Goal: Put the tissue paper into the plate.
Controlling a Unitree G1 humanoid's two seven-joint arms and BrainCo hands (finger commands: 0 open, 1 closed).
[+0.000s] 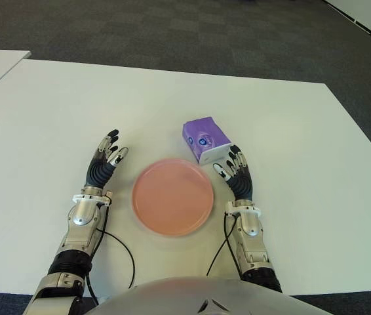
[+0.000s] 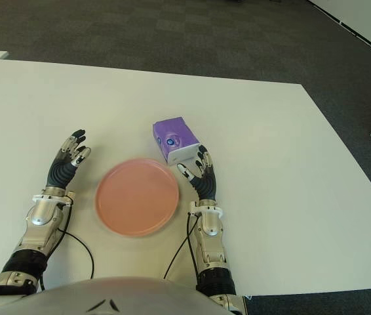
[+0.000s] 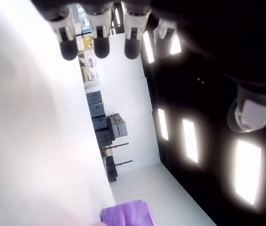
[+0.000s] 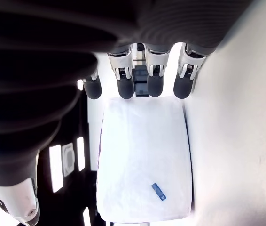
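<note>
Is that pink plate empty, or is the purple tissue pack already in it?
Empty. The pink plate shows only bare surface, and the tissue pack lies on the table beyond its rim, by the open right robot hand.

Bright, even overhead light floods the matte white tabletop (image 1: 54, 118), leaving only soft, short shadows under the round pink plate (image 1: 172, 196). Both wrist views blow out to white glare, with close dark fingers (image 4: 126, 84) blurred.

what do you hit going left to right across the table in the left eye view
left hand with open fingers → round pink plate → right hand with open fingers; the purple tissue paper pack overlaps plate and right hand sideways, so it's left out of the order
</note>
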